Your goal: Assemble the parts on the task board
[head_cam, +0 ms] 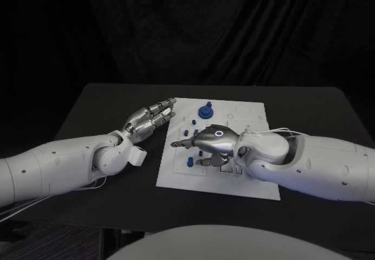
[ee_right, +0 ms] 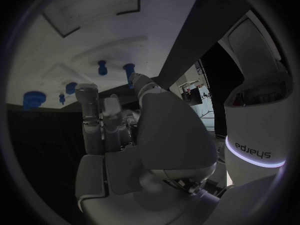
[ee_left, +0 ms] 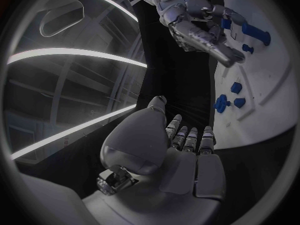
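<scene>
Left hand [head_cam: 150, 120] flat, fingers empty, beside task board [head_cam: 250, 187] | right hand [head_cam: 212, 142] over board, grip unclear

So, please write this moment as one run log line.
left hand: open, at task board left edge | right hand: over board, hold unclear | blue parts: on board

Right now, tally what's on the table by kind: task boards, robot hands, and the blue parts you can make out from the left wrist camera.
Task board: 1
Hands: 2, the left hand and the right hand
Blue parts: 6 seen; the right hand may hide more
Total: 9
</scene>
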`<state>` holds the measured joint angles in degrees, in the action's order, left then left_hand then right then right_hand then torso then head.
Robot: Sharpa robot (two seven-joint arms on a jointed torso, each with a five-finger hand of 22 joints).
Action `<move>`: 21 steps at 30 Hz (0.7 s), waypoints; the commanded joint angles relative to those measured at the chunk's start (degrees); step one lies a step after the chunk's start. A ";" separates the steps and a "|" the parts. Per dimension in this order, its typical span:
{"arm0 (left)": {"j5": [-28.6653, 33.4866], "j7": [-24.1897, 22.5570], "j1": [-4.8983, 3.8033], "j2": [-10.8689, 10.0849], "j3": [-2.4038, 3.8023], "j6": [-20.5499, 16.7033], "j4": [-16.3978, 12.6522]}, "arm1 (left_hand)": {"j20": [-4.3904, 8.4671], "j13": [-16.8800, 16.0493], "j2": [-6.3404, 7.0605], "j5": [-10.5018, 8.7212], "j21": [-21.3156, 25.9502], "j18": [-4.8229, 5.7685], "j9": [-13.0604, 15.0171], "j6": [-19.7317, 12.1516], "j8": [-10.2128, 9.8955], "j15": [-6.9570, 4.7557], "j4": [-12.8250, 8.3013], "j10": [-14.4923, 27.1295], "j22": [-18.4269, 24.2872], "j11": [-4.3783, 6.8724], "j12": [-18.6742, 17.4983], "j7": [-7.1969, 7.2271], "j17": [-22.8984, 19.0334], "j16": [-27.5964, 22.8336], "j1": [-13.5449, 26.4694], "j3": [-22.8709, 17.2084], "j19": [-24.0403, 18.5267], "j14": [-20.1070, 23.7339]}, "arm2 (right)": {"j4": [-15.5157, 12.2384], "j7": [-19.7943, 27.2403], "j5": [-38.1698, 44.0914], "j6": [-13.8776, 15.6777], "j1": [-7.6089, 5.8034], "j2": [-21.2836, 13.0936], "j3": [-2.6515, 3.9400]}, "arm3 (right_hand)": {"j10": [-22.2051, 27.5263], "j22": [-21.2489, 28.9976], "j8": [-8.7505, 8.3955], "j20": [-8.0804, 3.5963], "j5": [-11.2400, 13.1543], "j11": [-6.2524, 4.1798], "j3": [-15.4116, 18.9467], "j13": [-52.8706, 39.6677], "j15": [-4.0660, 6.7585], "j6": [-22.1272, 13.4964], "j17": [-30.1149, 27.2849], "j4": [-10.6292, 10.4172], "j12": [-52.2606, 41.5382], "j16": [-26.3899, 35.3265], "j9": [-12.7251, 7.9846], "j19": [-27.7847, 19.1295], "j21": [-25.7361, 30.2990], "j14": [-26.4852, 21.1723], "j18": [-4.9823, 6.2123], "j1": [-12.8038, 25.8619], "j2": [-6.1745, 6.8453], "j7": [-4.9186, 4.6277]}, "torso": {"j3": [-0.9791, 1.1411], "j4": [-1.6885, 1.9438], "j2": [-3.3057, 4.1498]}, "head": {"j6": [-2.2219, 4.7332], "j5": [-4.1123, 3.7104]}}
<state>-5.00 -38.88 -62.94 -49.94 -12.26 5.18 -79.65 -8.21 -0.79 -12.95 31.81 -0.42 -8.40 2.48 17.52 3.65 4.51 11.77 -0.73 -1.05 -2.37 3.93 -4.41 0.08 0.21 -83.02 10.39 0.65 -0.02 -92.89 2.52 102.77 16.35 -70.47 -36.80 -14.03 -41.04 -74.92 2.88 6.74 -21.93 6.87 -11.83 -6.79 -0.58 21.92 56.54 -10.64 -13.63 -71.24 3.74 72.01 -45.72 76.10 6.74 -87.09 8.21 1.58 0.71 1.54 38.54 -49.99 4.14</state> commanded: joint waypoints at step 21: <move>0.01 -2.36 0.11 -1.42 0.05 -0.30 -1.94 | -0.79 -0.09 -0.11 0.18 -0.16 0.65 -0.17 -0.91 0.18 0.77 -0.25 0.00 -0.09 -0.11 0.23 1.04 -0.08 -0.21 -0.19 -0.08 0.08 0.02 | -12.77 -4.64 -23.87 -0.05 -8.26 -22.53 -0.13 | -28.54 -6.69 10.74 -3.32 0.06 -6.80 -1.72 -51.35 3.74 31.48 8.60 -5.56 -60.71 -5.39 6.77 4.88 -7.70 5.49 -0.36 5.24 -2.08 -6.69 | -0.18 -0.18 0.00 | -0.01 -0.03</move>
<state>-4.99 -38.88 -62.90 -51.35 -12.26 4.89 -81.37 -8.62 -0.79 -12.95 31.81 -0.42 -8.40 2.39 16.79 3.65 4.93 11.77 -0.73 -1.04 -2.37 3.93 -3.69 0.10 0.21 -83.02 10.39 0.65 -0.02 -105.39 3.08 82.97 21.91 -78.97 -59.00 -14.15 -68.35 -74.91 13.39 3.32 -21.93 0.13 -13.57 -56.39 3.13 53.06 64.71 -15.83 -73.23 -76.37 10.38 76.64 -53.24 81.38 6.72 -82.24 6.05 -5.13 0.62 1.35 38.51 -49.99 4.22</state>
